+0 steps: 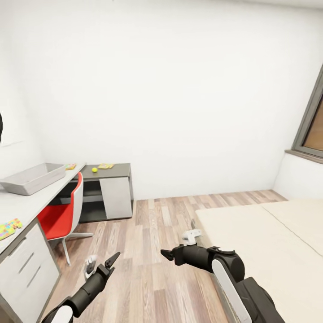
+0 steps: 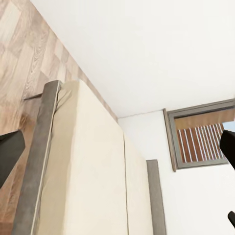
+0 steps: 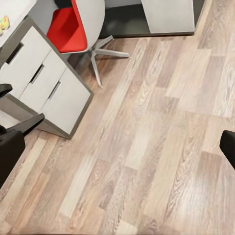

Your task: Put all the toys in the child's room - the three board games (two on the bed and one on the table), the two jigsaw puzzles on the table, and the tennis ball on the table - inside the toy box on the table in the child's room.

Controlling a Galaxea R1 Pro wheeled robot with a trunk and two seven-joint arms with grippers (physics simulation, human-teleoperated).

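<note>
White walls and a wood-plank floor surround us, with a dark-framed window at the far right. On the left stands the L-shaped worktop: its near wing is light grey with white drawers, its far wing dark grey with a white panel. We see the light grey toy box resting on the light wing, toward the far corner. One multicoloured jigsaw puzzle lies flat near the near edge of that wing, well apart from the toy box. Just beyond the toy box sits a flat colourful item we cannot identify further. On the dark wing the tennis ball lies near a thin yellow-orange board game. A red chair is tucked under the light wing. To the right lies the bed, its beige mattress bare where we can see it. Our left end effector hangs low over the floor, its fingers spread and holding nothing. Our right end effector hovers near the bed's corner, likewise spread and empty.
</note>
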